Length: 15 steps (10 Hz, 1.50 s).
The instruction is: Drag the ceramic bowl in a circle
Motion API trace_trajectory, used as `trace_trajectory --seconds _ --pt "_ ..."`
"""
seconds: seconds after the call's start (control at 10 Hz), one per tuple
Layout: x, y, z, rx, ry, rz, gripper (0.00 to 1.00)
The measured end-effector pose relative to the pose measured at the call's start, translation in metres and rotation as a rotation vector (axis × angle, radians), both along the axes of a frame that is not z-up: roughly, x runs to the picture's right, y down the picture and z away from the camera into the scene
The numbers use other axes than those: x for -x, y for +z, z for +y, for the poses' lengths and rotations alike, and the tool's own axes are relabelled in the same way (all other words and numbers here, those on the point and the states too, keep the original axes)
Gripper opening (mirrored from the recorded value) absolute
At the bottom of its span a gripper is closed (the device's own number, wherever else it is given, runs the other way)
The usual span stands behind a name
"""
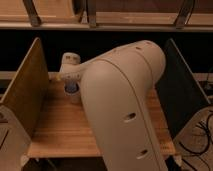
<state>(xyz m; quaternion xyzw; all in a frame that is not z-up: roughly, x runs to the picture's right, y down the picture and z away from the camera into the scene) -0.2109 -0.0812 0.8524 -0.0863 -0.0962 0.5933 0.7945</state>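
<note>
From where I stand the single camera view is mostly filled by the pale arm point(125, 100), which rises from the near right, bends at its elbow and reaches back left over the wooden counter point(60, 132); I take that folded pose to be a way of bringing the tool point(69, 75) down from above onto the far left part of the counter, as a dragging move would need; the tool hangs at the end of the forearm, high over that back-left corner, and whether it is released, clenched or grasping something I cannot tell; well beneath it, not touching, stands a small pale cup point(72, 90) with a blue top; a tan board point(24, 85) on the left and a dark board point(181, 87) on the right stand upright at the counter's ends, probably to keep things from sliding off; the ceramic bowl does not show anywhere on the bare wood, so I judge it lies behind the bulk of the arm, to the right of the tool or under it; which of those, I cannot say.
</note>
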Motion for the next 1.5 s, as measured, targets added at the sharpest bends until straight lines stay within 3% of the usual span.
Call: trace_trajectory --seconds 1.5 --pt "0.0001 -0.0022 0.0029 0.0 -0.014 0.008 0.8"
